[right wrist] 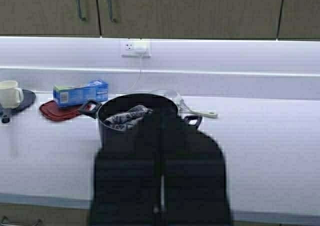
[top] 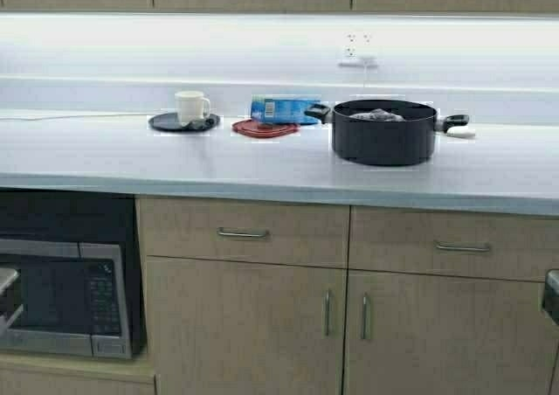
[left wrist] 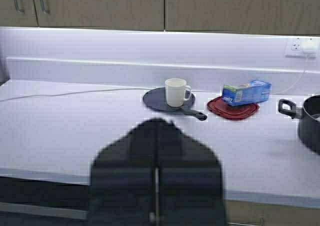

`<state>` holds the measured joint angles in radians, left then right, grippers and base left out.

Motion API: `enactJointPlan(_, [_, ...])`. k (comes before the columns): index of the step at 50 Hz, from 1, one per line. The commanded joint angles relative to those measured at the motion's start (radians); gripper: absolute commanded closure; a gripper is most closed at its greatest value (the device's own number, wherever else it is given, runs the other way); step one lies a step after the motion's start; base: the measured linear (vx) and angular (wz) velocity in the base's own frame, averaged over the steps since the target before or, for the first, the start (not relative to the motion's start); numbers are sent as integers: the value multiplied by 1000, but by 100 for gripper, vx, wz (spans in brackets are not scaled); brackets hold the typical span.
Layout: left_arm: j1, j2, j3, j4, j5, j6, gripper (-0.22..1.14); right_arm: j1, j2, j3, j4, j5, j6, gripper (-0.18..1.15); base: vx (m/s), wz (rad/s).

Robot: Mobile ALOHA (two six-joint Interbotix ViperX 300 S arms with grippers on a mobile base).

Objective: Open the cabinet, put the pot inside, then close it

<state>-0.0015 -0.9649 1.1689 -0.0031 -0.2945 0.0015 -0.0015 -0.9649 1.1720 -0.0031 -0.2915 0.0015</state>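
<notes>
Judging by its wide black body, the pot (top: 383, 133) will be heavy and rigid, with smooth walls that give fingers nothing to bite on. Its two short side handles look like the sensible holds, one for each gripper, so that it lifts level. A crumpled grey cloth (right wrist: 127, 117) lies inside it and would ride along.

Both arms hang low, short of the counter (top: 262, 163). In the right wrist view, the right gripper (right wrist: 161, 186) has its fingers pressed together, holding nothing. The pot stands straight ahead of it and a little above, well apart from it, on the counter. One pot handle points toward a blue box (right wrist: 80, 93) lying on a red lid (right wrist: 58, 111). The other points toward a white utensil (right wrist: 202, 113) just behind the pot.

The left gripper (left wrist: 156, 191) is likewise closed and empty. Ahead of it stand a cream mug (left wrist: 176, 92) on a dark pan (left wrist: 165, 102). The pot sits far off to its right side, only its edge and one handle in that view.

The cabinet (right wrist: 150, 8) hangs high above the right gripper and beyond the pot, doors closed, its bar handles (right wrist: 110, 3) up over the wall socket (right wrist: 135, 47). My reading is that the task is not yet begun, and that the doors need opening before the pot is lifted.
</notes>
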Motion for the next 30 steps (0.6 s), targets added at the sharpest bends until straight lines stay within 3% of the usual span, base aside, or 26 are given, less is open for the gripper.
enactJointPlan(1, [-8, 12, 12, 14, 0, 8, 94, 8, 6, 12, 0, -2, 3, 92, 4, 8])
enactJointPlan(5, [-8, 12, 11, 14, -2, 9, 85, 8, 6, 15, 0, 3, 5, 88, 6, 9])
enactJointPlan(30, [-8, 12, 17, 14, -11, -3, 89, 8, 8, 12, -2, 12, 6, 91, 19, 2])
